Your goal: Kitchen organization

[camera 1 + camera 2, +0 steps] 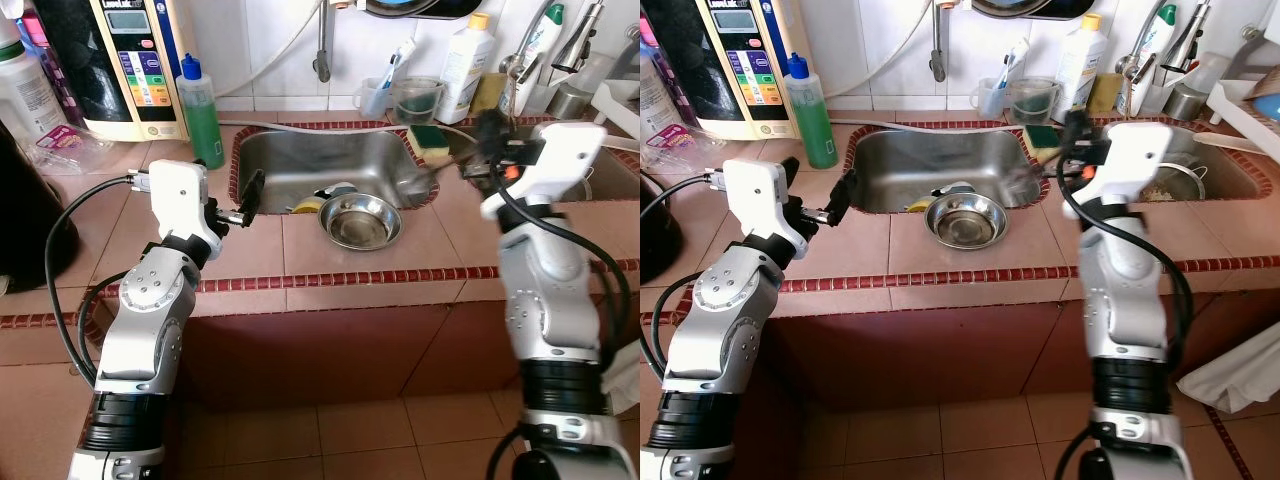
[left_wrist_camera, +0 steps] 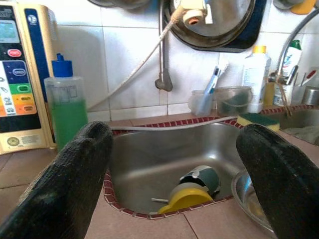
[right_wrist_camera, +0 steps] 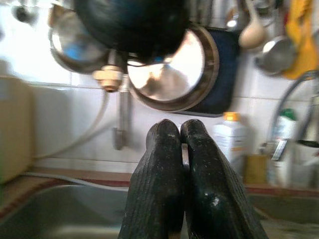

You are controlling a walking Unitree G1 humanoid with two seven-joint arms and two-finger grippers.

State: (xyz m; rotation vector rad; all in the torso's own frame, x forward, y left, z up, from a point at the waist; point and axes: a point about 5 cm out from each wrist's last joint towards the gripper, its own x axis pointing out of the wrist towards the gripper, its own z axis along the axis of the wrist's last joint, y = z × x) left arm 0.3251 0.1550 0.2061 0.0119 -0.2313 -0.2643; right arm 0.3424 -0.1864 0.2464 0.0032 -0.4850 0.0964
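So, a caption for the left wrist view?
Open left gripper faces the sink, green bottle beside it.

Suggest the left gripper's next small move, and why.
Probably ease the left gripper right and down toward the steel bowl: its fingers are open and empty at the sink edge, bowl off to the right. The right gripper is shut, raised over the sink's right side.

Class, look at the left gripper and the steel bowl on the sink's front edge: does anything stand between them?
Nothing visible does. The left gripper, fingers open, hovers over the sink's left rim; the steel bowl sits beyond bare counter and basin.
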